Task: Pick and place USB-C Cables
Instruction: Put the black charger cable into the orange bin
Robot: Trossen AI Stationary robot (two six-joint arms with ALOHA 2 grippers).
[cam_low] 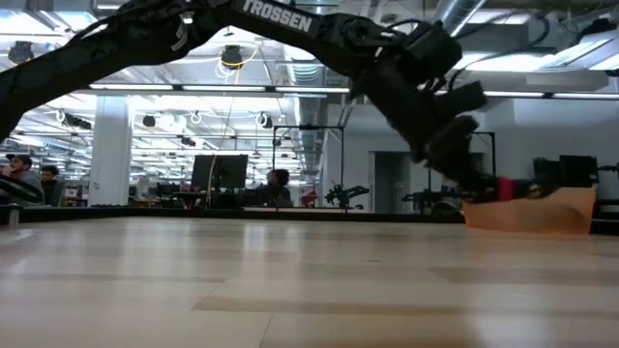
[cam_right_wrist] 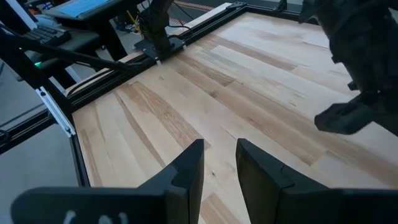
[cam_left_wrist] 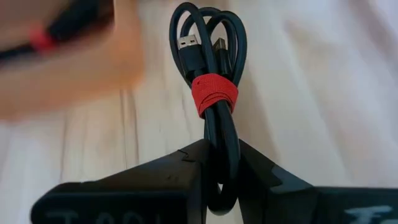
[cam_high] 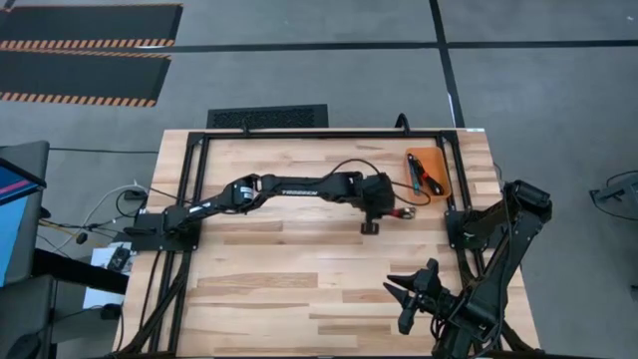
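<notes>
A black USB-C cable bundle [cam_left_wrist: 211, 56], tied with a red strap [cam_left_wrist: 214, 93], sits in my left gripper [cam_left_wrist: 221, 165]. That gripper [cam_high: 377, 211] is over the table's right-middle, just short of the orange tray [cam_high: 439, 160], and is shut on the bundle [cam_high: 399, 211]. Other cables [cam_high: 419, 176] lie in the tray. My right gripper [cam_high: 402, 302] waits open near the table's near right corner and touches nothing. My left gripper pinches the black bundle between its two fingers [cam_left_wrist: 180, 171] at the looped end below the red strap [cam_left_wrist: 221, 152]. The fingers lie along the bundle, whose plug end sticks out ahead of them. In the low view the bundle [cam_low: 503, 186] is lifted clear of the table.
The orange tray [cam_low: 542, 211] stands at the table's far right, inside the black frame rail [cam_high: 329, 134]. Bare wooden table [cam_high: 299, 269] stretches across the middle and near side. People sit in the room beyond the table [cam_low: 19, 174].
</notes>
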